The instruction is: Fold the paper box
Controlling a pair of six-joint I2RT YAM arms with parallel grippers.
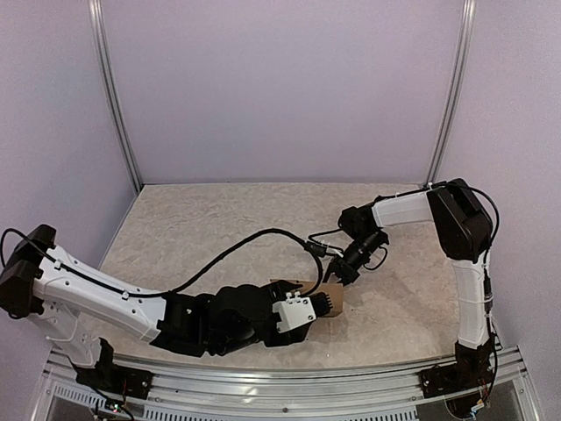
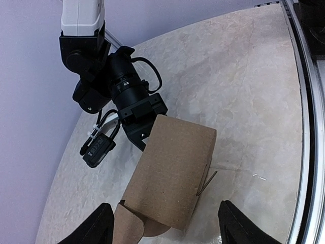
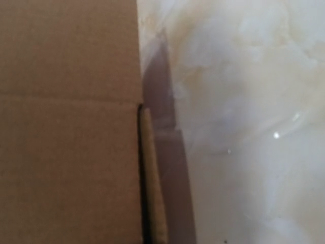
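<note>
Paper box [image 2: 172, 173] stood on the counter [image 2: 254, 76] between the left fingers [image 2: 99, 229], its long brown face turned up toward them. It was folded into a squarish shape, and whatever lay inside could not be seen (no opening faced any camera). A rounded flap [image 2: 129, 226] stuck out at the end nearest the left fingers, just beside one of them.

Left fingers: spread partway open, one on each side of the box and gripping nothing. The other finger sat apart from the box wall.

Right fingers [image 2: 137, 132]: clenched fully together and meeting the box at its far upper corner, opposite the left fingers. Could not tell whether they pinched cardboard or only pressed against it. From overhead they [image 1: 337, 272] touched the box [image 1: 329, 301] at that same far edge. The right wrist view showed only cardboard [image 3: 66, 127] close up, with bare counter beside it.
</note>
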